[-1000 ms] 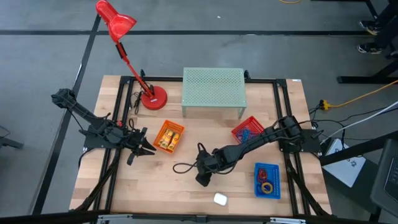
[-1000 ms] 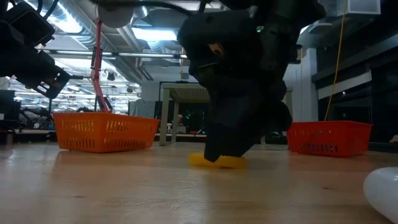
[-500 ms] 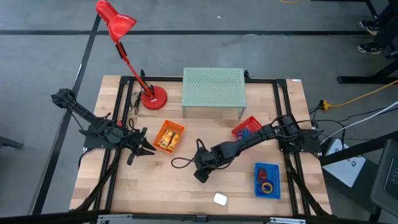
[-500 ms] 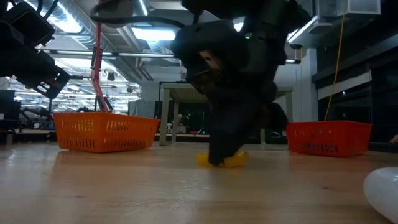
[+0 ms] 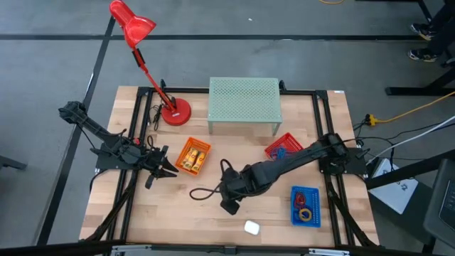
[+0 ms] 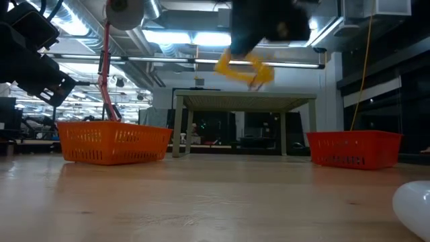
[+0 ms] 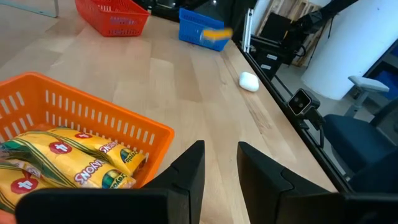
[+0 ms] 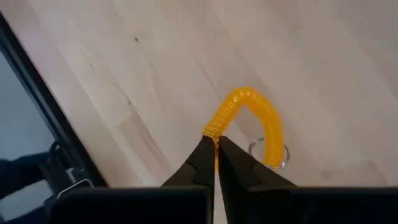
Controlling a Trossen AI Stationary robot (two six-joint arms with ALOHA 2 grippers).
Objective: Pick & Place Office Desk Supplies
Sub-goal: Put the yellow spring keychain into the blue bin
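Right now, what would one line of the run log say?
right pincer: shut on yellow coiled loop, lifted off table | left pincer: waiting beside orange basket

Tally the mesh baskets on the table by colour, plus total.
orange basket: 1
red basket: 1
blue basket: 1
Total: 3
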